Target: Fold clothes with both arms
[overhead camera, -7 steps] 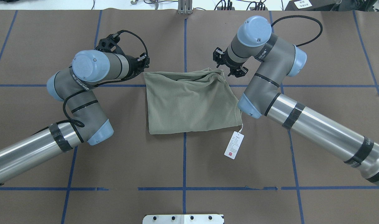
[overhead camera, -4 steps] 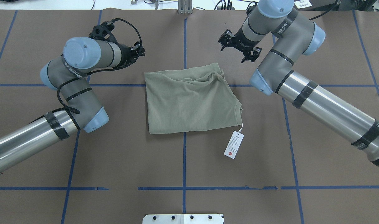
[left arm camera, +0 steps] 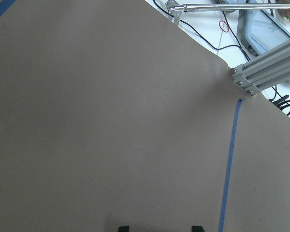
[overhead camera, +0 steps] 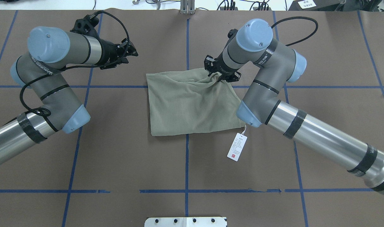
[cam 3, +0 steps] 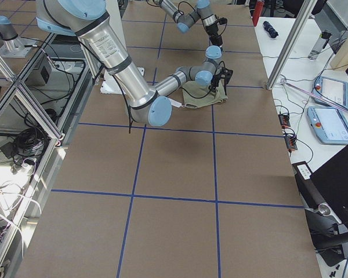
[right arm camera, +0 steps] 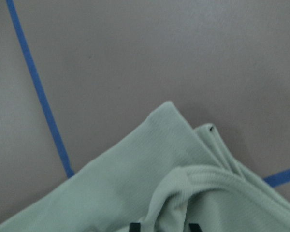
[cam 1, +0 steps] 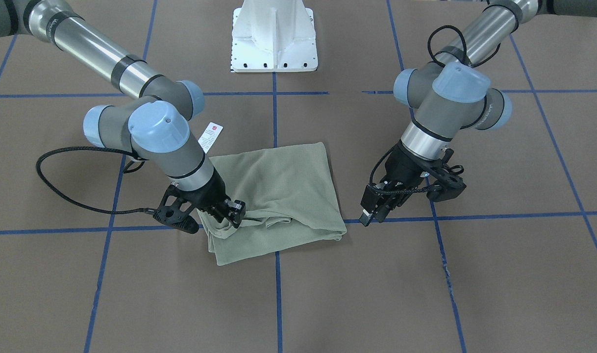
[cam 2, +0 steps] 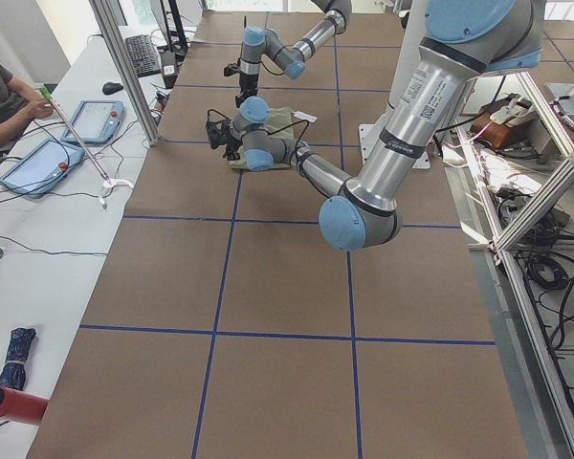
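My black right gripper [overhead camera: 217,75] pinches the far right corner of the folded sage-green cloth [overhead camera: 192,107] at mid-table. My left gripper [overhead camera: 131,53], jaws spread, hangs over open brown table [overhead camera: 132,164] nearby.

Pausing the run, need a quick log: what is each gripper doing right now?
Left gripper: open, empty, over bare table.
Right gripper: straddles a bunched cloth corner; clamped or not cannot be told.
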Controlling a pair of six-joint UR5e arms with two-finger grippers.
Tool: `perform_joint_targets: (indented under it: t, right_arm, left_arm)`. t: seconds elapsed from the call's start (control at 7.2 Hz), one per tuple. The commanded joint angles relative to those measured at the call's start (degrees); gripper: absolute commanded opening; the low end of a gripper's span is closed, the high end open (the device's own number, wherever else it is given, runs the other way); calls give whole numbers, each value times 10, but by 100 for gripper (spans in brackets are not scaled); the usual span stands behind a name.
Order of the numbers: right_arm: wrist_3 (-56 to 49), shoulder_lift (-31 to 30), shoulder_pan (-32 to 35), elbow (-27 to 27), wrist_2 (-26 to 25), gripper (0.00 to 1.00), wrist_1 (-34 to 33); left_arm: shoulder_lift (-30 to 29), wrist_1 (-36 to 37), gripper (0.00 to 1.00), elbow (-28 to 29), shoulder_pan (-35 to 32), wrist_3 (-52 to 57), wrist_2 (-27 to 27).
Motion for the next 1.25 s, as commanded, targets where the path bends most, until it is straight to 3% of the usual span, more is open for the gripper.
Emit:
perform_joint_targets:
  t: [0.0, 0.28, 0.69, 0.83, 0.97, 1.11]
  right_arm:
    - [4, 4, -56, 24, -47, 0, -33]
    - [-6, 5, -68, 14, -61, 0, -37]
    - [-79, 63, 6, -114, -70, 0, -29]
    - [-84, 79, 36, -146, -54, 0, -29]
    - [-104, 78, 72, -148, -6, 0, -29]
    - [-106, 77, 84, -149, -2, 0, -31]
  left_arm:
    - [5, 0, 53, -7, -5, 0, -7]
    - [9, 0, 53, -11, -4, -1, -6]
    - [14, 0, 53, -15, -4, -1, -5]
    - [14, 0, 53, -15, -4, -1, -5]
    - [16, 0, 53, -15, -4, -1, -6]
    - [20, -2, 53, -15, -4, 0, -6]
